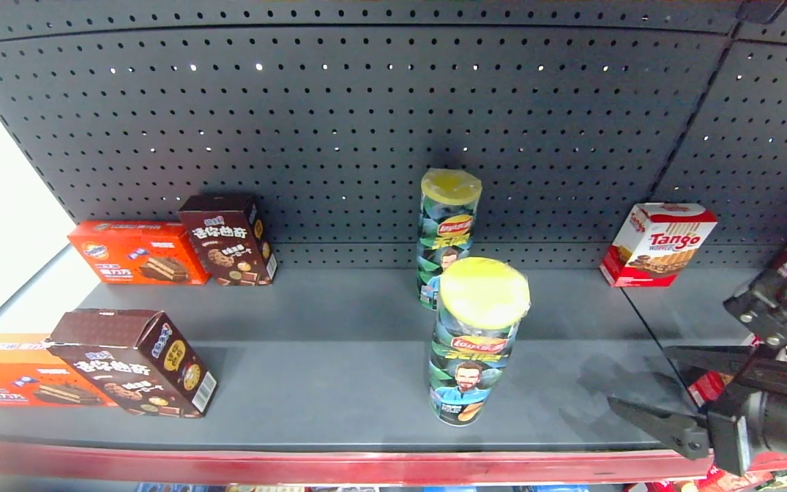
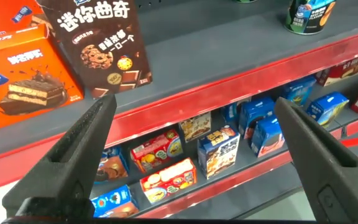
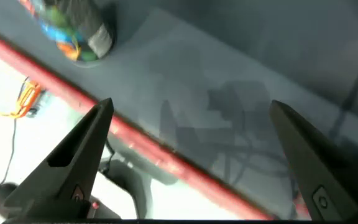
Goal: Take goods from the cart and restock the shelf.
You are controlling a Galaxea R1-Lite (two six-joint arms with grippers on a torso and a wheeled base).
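Observation:
Two tall chip cans with yellow lids stand mid-shelf, one near the front (image 1: 477, 342) and one behind it (image 1: 448, 232). The front can's base (image 3: 73, 31) also shows in the right wrist view. My right gripper (image 1: 639, 377) is open and empty, level with the shelf's front edge, to the right of the front can. In its own view the right gripper (image 3: 191, 107) hangs over bare shelf (image 3: 229, 81). My left gripper (image 2: 196, 104) is open and empty, just in front of the red shelf lip (image 2: 185, 99), below a brown cookie box (image 2: 98, 43).
On the left of the shelf (image 1: 339, 369) are two orange boxes (image 1: 135, 251) (image 1: 18, 374) and two brown boxes (image 1: 229, 239) (image 1: 135, 362). A red-and-white wafer box (image 1: 656, 242) stands at the back right. Several small boxes (image 2: 216, 149) fill the lower shelf.

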